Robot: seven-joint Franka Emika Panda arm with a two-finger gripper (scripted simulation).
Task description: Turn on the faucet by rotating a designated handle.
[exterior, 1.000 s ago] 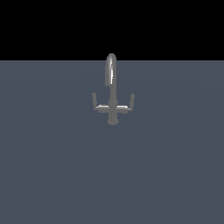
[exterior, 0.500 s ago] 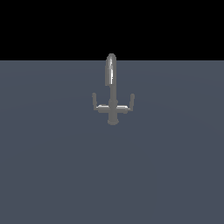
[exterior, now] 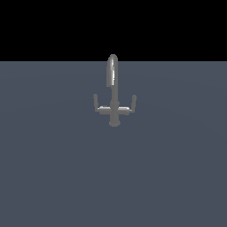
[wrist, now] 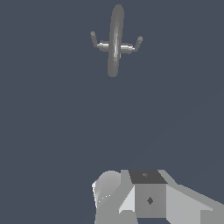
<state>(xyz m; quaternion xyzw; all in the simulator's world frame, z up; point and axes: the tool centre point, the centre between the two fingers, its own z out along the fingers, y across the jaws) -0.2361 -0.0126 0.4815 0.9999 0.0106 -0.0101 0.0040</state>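
Gripper (wrist: 148, 199) state can't be told, well apart from faucet (exterior: 114, 95), both levers upright and untouched, so approach and turn remain.

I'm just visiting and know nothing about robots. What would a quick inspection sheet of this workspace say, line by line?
Surface: flat, plain grey-blue floor, unmarked.
Job's things: one small grey faucet standing upright, arched spout on top, a crossbar with two short handles pointing up, one on each side. Nothing touches it.
Clutter: nothing seen.
Grippers: the exterior view shows no arm. The wrist view shows only part of the gripper, well away from the faucet; whether it is open or shut cannot be told.
Cables: nothing seen.
Surroundings: plain black above the floor's far edge, nothing else.
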